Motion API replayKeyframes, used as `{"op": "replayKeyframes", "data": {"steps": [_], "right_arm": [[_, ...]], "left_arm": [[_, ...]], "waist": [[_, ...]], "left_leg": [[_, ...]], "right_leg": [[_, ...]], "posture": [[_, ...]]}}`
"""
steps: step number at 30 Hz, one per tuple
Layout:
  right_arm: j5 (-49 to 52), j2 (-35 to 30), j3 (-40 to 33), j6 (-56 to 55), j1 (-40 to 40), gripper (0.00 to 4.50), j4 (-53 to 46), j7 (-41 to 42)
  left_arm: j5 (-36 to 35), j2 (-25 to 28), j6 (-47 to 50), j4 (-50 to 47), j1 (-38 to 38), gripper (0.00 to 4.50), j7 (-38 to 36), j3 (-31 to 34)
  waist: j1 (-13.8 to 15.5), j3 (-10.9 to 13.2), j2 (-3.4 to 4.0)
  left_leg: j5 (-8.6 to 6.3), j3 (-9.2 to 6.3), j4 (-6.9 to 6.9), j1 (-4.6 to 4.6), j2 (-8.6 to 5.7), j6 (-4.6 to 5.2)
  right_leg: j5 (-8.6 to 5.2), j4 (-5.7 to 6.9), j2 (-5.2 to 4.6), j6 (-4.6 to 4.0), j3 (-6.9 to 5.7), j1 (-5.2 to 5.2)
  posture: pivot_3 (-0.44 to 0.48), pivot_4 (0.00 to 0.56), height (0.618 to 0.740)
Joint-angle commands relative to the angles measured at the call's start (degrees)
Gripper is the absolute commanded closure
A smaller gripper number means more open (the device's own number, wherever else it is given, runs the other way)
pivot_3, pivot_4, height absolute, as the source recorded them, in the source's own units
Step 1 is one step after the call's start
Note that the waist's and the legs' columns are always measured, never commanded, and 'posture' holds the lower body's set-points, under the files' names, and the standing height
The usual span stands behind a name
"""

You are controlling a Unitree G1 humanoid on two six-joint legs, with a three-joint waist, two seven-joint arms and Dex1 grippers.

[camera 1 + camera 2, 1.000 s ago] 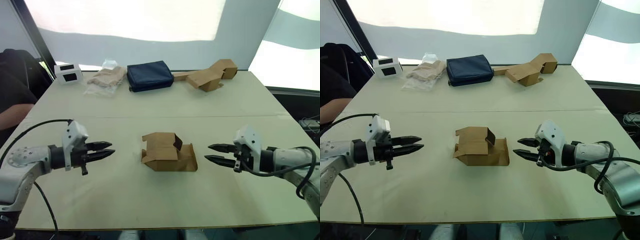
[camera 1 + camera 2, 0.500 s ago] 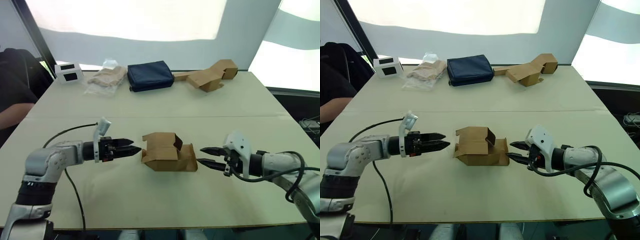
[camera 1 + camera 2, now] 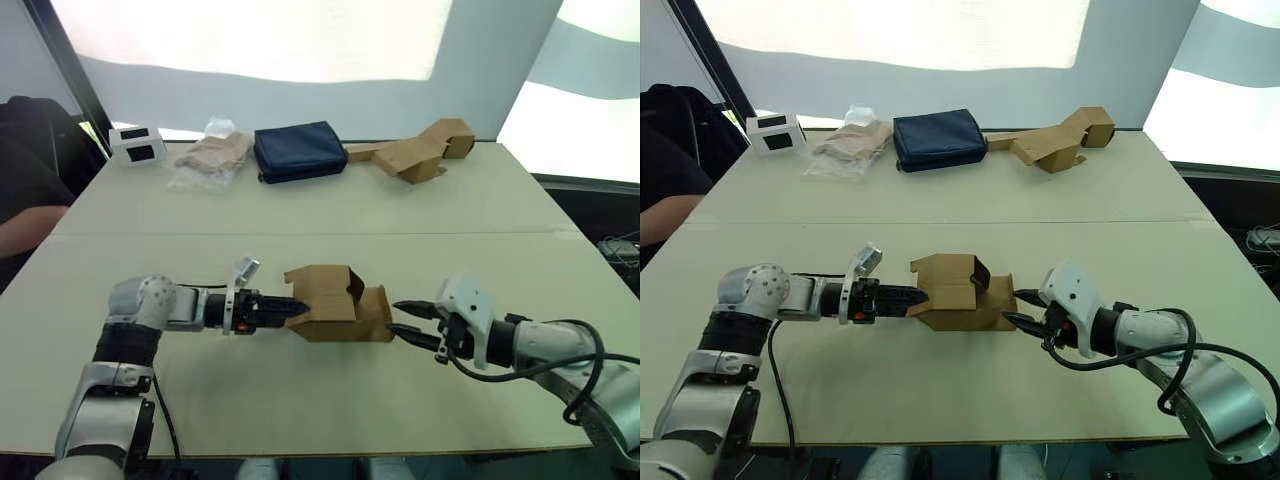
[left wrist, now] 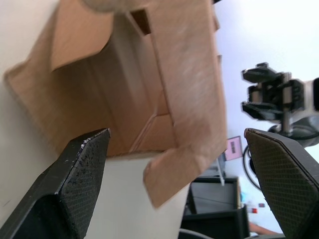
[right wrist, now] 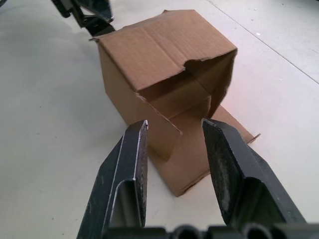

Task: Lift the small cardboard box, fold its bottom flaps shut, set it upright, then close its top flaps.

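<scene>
The small cardboard box point(image 3: 335, 298) lies on its side mid-table, open ends facing left and right, one flap flat on the table toward my right arm. My left gripper point(image 3: 293, 306) is at the box's left open end; in the left wrist view its fingers point(image 4: 75, 184) stand wide open on either side of that opening point(image 4: 149, 89). My right gripper point(image 3: 395, 317) is open at the box's right end, its fingertips just short of the flat flap. In the right wrist view the gripper point(image 5: 175, 123) has the box point(image 5: 164, 59) close ahead, nothing gripped.
Along the far edge of the table point(image 3: 500, 220) sit a white device point(image 3: 137, 145), a clear bag of tan material point(image 3: 210, 160), a navy pouch point(image 3: 300, 150) and a larger sprawling cardboard piece point(image 3: 420, 155). A person's arm point(image 3: 25, 225) rests by the left edge.
Both arms have moved inward from the table's sides to the box's two ends. The left gripper has gone from nearly shut to wide open. The box has not moved.
</scene>
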Motion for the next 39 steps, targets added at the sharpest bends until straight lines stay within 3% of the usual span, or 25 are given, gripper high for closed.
{"op": "replayKeyframes", "data": {"steps": [1,22,25,29,32,34,35,39], "right_arm": [[0.28,0.15,-1.76,0.0,0.51,2.76,-3.06,-0.97],[-0.98,0.13,0.29,0.41,0.29,2.76,-3.95,-2.86],[-1.31,0.47,0.76,0.55,0.13,2.76,-4.02,-3.33],[-1.57,0.67,0.58,0.62,0.41,2.76,-4.27,-3.51],[-1.61,0.59,-0.11,0.48,1.03,2.76,-4.48,-3.55],[-1.77,0.65,-0.44,0.35,1.25,2.76,-4.61,-3.73],[-2.07,0.87,-0.66,0.08,1.32,2.76,-4.58,-4.1],[-3.25,2.31,-2.1,-0.88,0.2,2.76,-3.69,-6.26]], "left_arm": [[0.29,-1.03,-0.81,2.04,-2.68,0.06,-0.76,1.41],[4.86,-6.25,-9.27,12.4,-8.86,0.06,-3.21,2.32],[4.82,-6.62,-8.82,11.28,-8.33,0.74,-3.92,1.48],[4.7,-7.31,-8.36,10.44,-7.87,2.38,-4.04,1.44],[4.91,-7.75,-8.34,9.98,-7.54,3.32,-4.03,1.09],[4.93,-7.88,-8.21,9.88,-7.55,4.23,-3.92,1.2],[4.91,-7.95,-8.13,9.83,-7.57,4.43,-3.84,1.31],[4.35,-7.85,-7.57,9.18,-7.62,4.43,-3.52,2.39]], "waist": [[-0.06,0.0,0.0],[-0.15,0.02,-0.03],[-0.08,0.02,-0.04],[-0.03,0.02,-0.04],[-0.03,0.02,-0.04],[-0.03,0.02,-0.04],[-0.04,0.02,-0.04],[-0.1,0.02,-0.04]], "left_leg": [[0.0,0.0,0.0,0.0,-0.01,0.0],[0.0,-0.04,0.0,-0.04,0.0,0.01],[0.0,-0.04,0.0,-0.04,0.01,0.0],[0.0,-0.04,0.0,-0.05,0.0,0.01],[0.0,-0.04,0.0,-0.05,0.0,0.0],[0.0,-0.04,0.0,-0.05,0.0,0.0],[0.0,-0.04,0.0,-0.05,0.0,0.0],[0.0,-0.04,0.0,-0.04,0.0,0.0]], "right_leg": [[0.0,0.0,0.0,0.0,0.01,0.0],[0.07,-0.02,0.05,0.12,-0.01,-0.02],[0.07,-0.02,0.05,0.13,-0.01,-0.02],[0.07,-0.03,0.04,0.13,-0.01,-0.02],[0.08,-0.03,0.04,0.13,-0.01,-0.02],[0.08,-0.03,0.04,0.13,-0.01,-0.02],[0.08,-0.03,0.04,0.13,-0.01,-0.02],[0.08,-0.03,0.04,0.13,0.0,-0.02]], "posture": [[0.0,0.15,0.74],[0.0,0.15,0.74],[0.0,0.15,0.74],[0.0,0.15,0.74],[0.0,0.15,0.74],[0.0,0.15,0.74],[0.0,0.15,0.74],[0.0,0.15,0.74]]}}
